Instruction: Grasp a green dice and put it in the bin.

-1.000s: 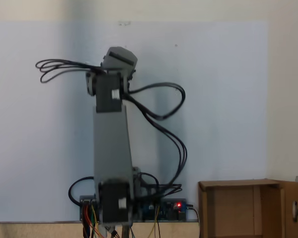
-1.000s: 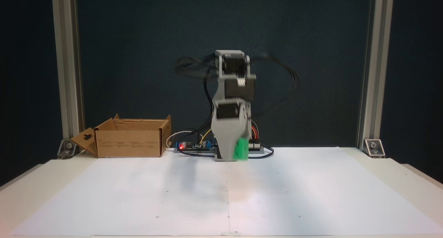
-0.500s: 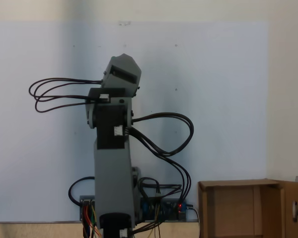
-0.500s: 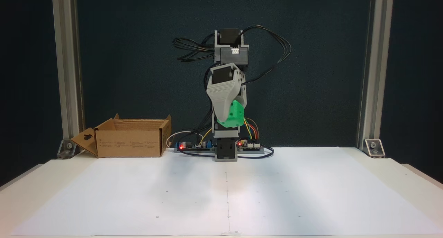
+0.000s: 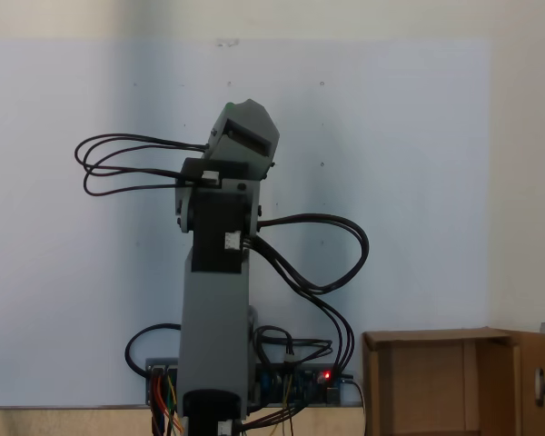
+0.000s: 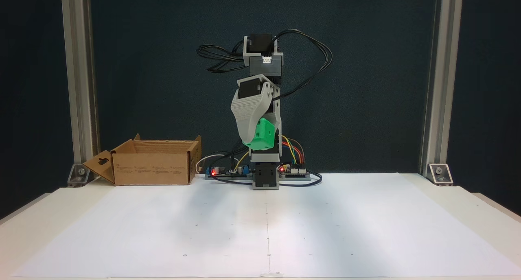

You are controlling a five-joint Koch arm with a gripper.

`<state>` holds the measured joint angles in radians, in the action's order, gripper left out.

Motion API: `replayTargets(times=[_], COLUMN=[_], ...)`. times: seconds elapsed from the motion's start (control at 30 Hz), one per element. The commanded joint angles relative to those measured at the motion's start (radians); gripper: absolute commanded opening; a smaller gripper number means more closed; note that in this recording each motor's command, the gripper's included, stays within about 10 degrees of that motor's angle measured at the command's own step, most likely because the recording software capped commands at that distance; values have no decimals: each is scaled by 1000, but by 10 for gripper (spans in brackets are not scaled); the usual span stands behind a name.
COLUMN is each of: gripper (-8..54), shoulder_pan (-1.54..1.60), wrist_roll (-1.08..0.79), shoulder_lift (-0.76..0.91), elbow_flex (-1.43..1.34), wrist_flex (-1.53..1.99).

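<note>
Standing tall over its base, the arm (image 6: 263, 109) has its upper links folded so the gripper (image 6: 255, 139) hangs nose-down in front of the column, well above the table (image 6: 366, 231). In the fixed view from the front, the grey jaws are clenched on the dice (image 6: 262, 136), which sits tilted, one corner turned toward the camera, its left side tucked against the ribbed grey finger. The dice is in the air, clear of the white paper (image 6: 163, 231) below and well apart from the bin (image 6: 152, 166).

Black cables (image 6: 313, 64) loop out from the top joint on both sides of the arm in that view. In the fixed view from behind, the arm (image 5: 216, 318) rises from the bottom edge, leaning slightly right, with its top housing tilted and cable loops (image 5: 118, 163) reaching left and right.

The bin stands on the table at the left of the front view, near the aluminium post (image 6: 79, 80), its flaps upright and one flap folded outward to the left. Its inside cannot be seen from there. In the view from behind, the bin (image 5: 454, 381) is at the lower right; the part of its inside that shows is bare cardboard.

A circuit board (image 6: 224, 172) with a red light sits at the arm's foot, between arm and bin.
</note>
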<state>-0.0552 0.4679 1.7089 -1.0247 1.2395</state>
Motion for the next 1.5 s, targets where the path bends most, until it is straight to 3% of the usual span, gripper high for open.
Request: replayTargets(times=[0.0, 1.27, 1.47], gripper=[114, 114, 114], shoulder_pan=[2, 17, -221], wrist_roll=[57, 57, -8], shoulder_lift=[17, 6, -9], elbow_flex=[18, -9, -9], wrist_flex=[-46, -55, -187])
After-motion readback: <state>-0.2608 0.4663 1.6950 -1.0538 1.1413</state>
